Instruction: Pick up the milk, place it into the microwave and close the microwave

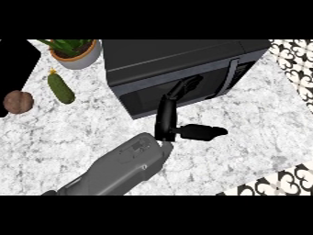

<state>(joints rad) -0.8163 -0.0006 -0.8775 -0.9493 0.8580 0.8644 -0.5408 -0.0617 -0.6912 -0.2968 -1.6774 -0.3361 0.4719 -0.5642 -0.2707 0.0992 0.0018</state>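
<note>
The black microwave (179, 55) stands at the back middle of the marble counter (254, 124), and its door (172, 89) looks shut, with the control panel (235, 73) at its right end. My left hand (165, 129) is open in front of it. Its straight fingers (177, 92) reach up against the door's front, and the thumb (201, 132) sticks out to the right. The grey forearm (121, 167) comes in from the lower left. No milk shows anywhere in view. My right hand is out of view.
A potted plant (76, 51) stands left of the microwave. Further left a green cucumber (61, 87) and a brown round thing (18, 101) lie beside a black slab (6, 69). Patterned floor (301, 69) shows past the counter's right edge.
</note>
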